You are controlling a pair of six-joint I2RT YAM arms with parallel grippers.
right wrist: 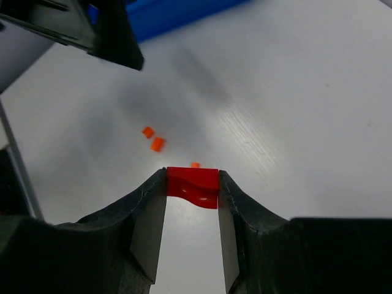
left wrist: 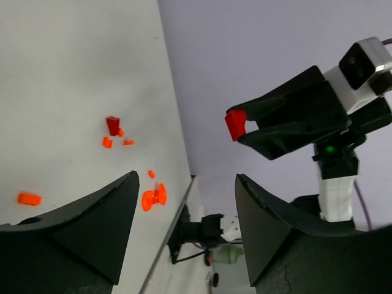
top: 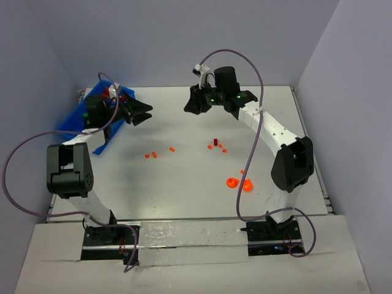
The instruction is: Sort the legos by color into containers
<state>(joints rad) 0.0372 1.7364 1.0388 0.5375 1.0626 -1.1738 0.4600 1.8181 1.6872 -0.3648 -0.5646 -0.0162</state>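
My right gripper (right wrist: pixel 192 179) is shut on a red brick (right wrist: pixel 192 187) and holds it well above the table, toward the back middle (top: pixel 191 105). The brick also shows in the left wrist view (left wrist: pixel 235 124). My left gripper (left wrist: pixel 185 179) is open and empty, raised beside the blue bin (top: pixel 72 124) and facing the right gripper (top: pixel 147 114). On the table lie a dark red brick (top: pixel 215 143), tiny orange bits (top: pixel 150 155) and two translucent orange-red rounded pieces (top: pixel 239 183). The bin's compartments are mostly hidden by the left arm.
The blue bin sits tilted over the table's left edge, and its rim shows in the right wrist view (right wrist: pixel 165 15). Grey walls close the back and sides. A taped strip (top: pixel 184 242) runs between the arm bases.
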